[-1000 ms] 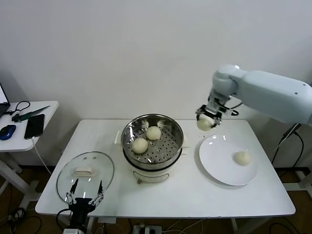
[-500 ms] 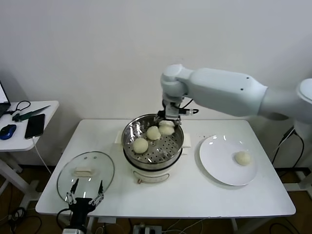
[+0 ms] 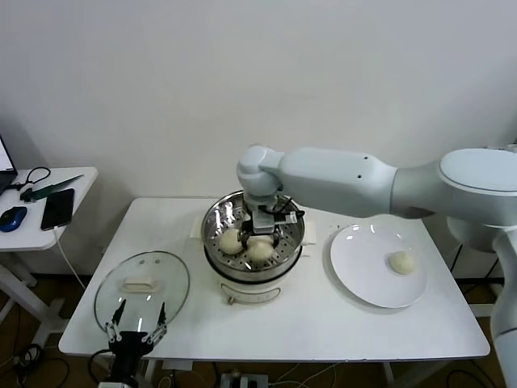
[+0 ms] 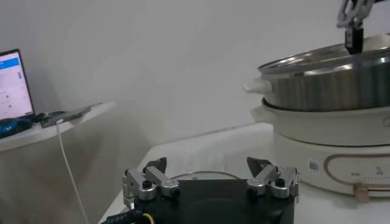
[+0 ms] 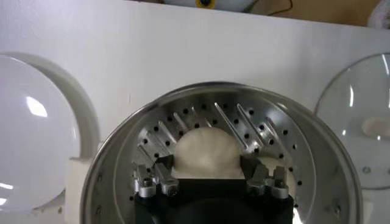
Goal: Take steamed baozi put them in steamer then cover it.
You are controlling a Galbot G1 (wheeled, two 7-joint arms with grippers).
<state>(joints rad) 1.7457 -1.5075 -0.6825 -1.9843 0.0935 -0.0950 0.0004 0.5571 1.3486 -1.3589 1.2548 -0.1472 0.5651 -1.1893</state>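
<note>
Right end effector (image 5: 210,176) down inside steamer (image 3: 212,226), fingers closed around a baozi (image 5: 206,151). Two more lie just beside it; a fourth sits on plate (image 3: 355,275), well off. Left end effector (image 3: 135,325) open, idle beside cover (image 3: 113,299).

Risk: release above tray, bun rolls onto its neighbours.

Right wrist view shows the grip; head view shows it too, below the arm.

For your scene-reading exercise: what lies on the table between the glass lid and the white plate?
In the head view, the steamer stands between the cover and the plate, with the right gripper lowered inside it around a baozi.
</note>
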